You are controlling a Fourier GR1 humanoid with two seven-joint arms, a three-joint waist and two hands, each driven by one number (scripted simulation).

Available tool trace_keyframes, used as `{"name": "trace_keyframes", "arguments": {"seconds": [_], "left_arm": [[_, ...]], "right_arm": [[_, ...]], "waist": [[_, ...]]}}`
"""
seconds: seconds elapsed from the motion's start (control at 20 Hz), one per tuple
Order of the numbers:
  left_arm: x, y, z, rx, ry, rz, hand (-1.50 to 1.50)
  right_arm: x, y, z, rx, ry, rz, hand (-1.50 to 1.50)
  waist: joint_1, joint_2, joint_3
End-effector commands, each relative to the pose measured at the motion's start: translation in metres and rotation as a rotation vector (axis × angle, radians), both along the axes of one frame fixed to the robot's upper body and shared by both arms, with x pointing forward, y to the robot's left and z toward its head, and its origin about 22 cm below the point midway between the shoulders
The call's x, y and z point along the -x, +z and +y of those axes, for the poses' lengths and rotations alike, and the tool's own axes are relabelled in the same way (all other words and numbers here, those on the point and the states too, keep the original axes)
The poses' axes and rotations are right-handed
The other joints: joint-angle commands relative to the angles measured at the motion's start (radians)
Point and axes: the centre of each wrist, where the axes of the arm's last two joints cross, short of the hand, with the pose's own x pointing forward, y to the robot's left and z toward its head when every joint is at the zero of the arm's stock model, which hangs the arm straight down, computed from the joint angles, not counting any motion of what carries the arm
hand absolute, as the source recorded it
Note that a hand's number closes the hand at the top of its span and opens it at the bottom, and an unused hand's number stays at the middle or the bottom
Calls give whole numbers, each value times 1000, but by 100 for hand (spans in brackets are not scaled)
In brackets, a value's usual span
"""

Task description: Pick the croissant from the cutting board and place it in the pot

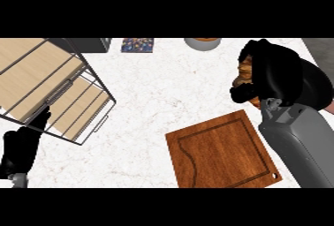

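Two black hands show over the white marbled tabletop [150, 88]. The right hand [271, 75] hangs near the tabletop's right edge, at the end of a grey forearm [297, 141] that comes in from the near right corner. Its fingers [243, 92] are curled round the croissant [246, 70], of which only a brown, ridged strip shows at the hand's left side. The croissant is still left of the pot [316, 88], a dark round vessel partly hidden beneath the hand at the right edge. Whether the croissant touches the pot cannot be told. The wooden cutting board [222, 154] lies near the tabletop's near edge, just left of the forearm, with nothing on it. The left hand [20, 152] rests at the near left corner, fingers relaxed and pointing up. A wire rack with pale wooden shelves [46, 84] fills the far left corner. At the far edge stand a grey bowl [202, 43] and a small colourful box [138, 45].
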Motion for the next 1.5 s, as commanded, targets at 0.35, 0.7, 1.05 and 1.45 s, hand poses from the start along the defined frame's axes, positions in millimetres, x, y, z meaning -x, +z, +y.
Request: {"name": "trace_keyframes", "arguments": {"seconds": [0.35, 0.7, 1.05, 1.45], "left_arm": [[5, 12, 5, 4, -9, 6, 0], [10, 8, 4, -11, -9, -11, 0], [-1, 8, -1, 8, -24, -21, 0], [-10, 7, -20, -1, -58, -29, 0]], "right_arm": [[-18, 50, -66, -185, -63, -229, 150], [-41, 36, -131, -193, -69, -256, 150], [-87, 36, -184, -168, -75, -222, 150], [-105, 7, -225, -123, -118, -155, 150]], "waist": [[12, 4, 1], [14, 6, 1], [32, 12, 1], [66, 27, 2]]}}
